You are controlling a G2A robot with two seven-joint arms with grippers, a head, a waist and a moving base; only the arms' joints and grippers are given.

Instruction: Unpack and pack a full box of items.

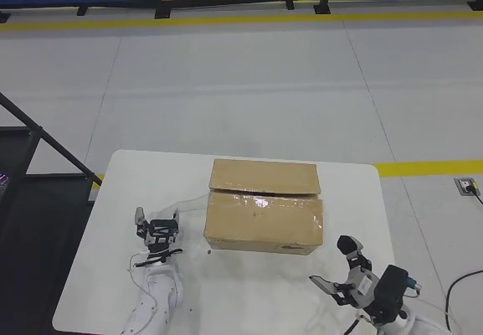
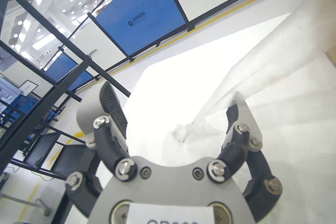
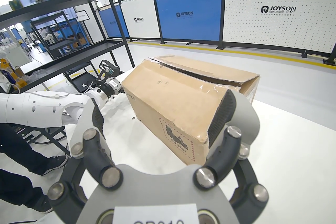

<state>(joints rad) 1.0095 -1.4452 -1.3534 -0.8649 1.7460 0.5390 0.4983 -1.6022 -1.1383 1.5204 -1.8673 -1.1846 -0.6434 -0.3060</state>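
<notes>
The left gripper (image 2: 172,96) is open wide, just above the white table (image 1: 249,285). It is not squeezing anything. But a long strip of clear plastic hangs loose by its fingers (image 2: 244,117). The plastic stretches from there up to the cardboard box (image 1: 262,222), loose and crumpled. This gripper is near the left end of the box, a little way off from it.

The right gripper (image 3: 162,101) is open wide too, and it holds nothing. It sits near the box's front right corner, not touching it.

The box stands in the middle of the table. Its top flaps are folded down, with a dark crack along the line where they meet. Bits of shiny tape cling to the top.

A black metal rack (image 3: 65,51) stands beside the table on the left. A yellow line (image 1: 442,167) runs across the floor on the right.
</notes>
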